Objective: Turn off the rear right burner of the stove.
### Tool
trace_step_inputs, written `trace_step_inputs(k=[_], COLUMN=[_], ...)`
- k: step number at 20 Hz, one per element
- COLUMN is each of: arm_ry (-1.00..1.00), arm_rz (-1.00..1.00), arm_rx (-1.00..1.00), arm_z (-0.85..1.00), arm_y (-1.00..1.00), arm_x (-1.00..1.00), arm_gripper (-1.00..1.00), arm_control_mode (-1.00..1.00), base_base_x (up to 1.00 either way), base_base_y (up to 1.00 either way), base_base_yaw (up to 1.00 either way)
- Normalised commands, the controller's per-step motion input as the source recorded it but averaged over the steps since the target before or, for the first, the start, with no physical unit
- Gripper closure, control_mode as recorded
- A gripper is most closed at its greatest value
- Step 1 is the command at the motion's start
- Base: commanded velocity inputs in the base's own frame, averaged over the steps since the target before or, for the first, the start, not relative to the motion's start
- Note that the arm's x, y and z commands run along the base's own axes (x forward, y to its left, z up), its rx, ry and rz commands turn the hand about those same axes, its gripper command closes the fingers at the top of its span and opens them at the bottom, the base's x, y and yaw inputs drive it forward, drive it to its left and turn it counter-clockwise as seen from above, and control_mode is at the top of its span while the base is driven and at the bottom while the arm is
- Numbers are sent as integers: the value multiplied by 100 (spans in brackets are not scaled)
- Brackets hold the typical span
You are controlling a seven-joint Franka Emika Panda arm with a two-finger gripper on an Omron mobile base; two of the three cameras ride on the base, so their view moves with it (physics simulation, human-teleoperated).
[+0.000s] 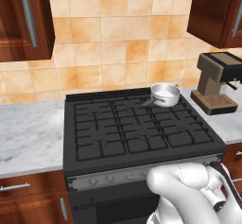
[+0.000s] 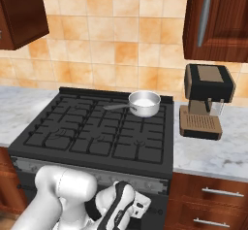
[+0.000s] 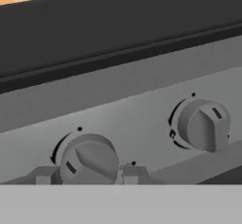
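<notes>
A saucepan (image 1: 165, 94) sits on the stove (image 1: 118, 128); a coffee machine (image 1: 216, 83) stands on the counter (image 1: 28, 133).

- The stove (image 1: 137, 128) sits between two stretches of counter (image 1: 28, 133).
- A saucepan (image 1: 165, 94) stands on its rear right burner (image 1: 163, 102).
- A coffee machine (image 1: 216, 82) stands on the counter right of the stove.
- Knobs (image 3: 90, 159) line the stove's front strip, below the grates.
- Wall cabinets (image 1: 23, 20) hang above both sides.
</notes>
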Motion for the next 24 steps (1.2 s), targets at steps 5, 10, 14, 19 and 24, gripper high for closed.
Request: trace_step_inputs(k=[5,10,14,19,24], arm_ry=[2,0,0,0,0], arm_rz=[0,0,0,0,0], arm_rx=[47,44,46,48,50], arm_z=[17,24,19,18,14], arm_y=[0,0,0,0,0], arm_x=[9,14,1,0,0], arm_gripper=[100,100,100,100,100], arm_control_mode=[-100,-100,-100,-100,-100], base_base_x=[0,0,0,0,0], base_base_y=[0,0,0,0,0], base_base_yaw=[0,0,0,0,0])
